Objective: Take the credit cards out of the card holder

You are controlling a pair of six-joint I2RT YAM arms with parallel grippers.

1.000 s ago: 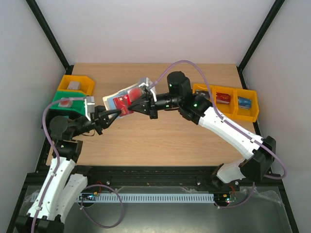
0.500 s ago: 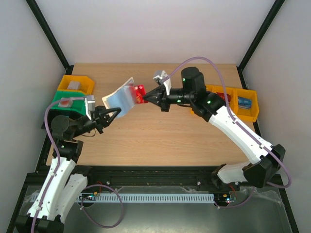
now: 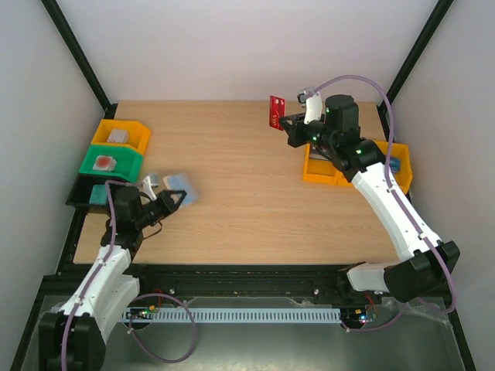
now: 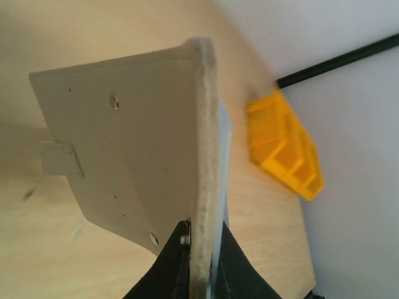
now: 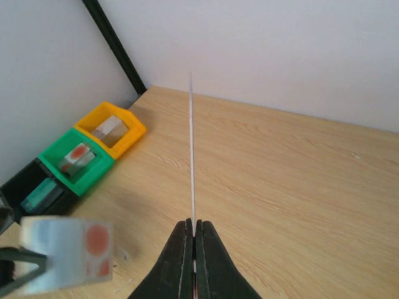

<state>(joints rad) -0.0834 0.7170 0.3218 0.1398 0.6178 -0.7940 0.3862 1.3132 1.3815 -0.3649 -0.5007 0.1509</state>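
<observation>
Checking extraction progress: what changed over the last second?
The right fingers pulled the red card clear of the wallet and carried it toward the far right. The left fingers drew the wallet back to the near left, still clamped. The bins stayed put.

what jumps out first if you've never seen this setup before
The red credit card stands out most, held upright above the far side of the table by the shut right end effector. Next is the pale card holder, clamped by the left end effector near the table's front left. A bright green bin sits at the left edge.
</observation>
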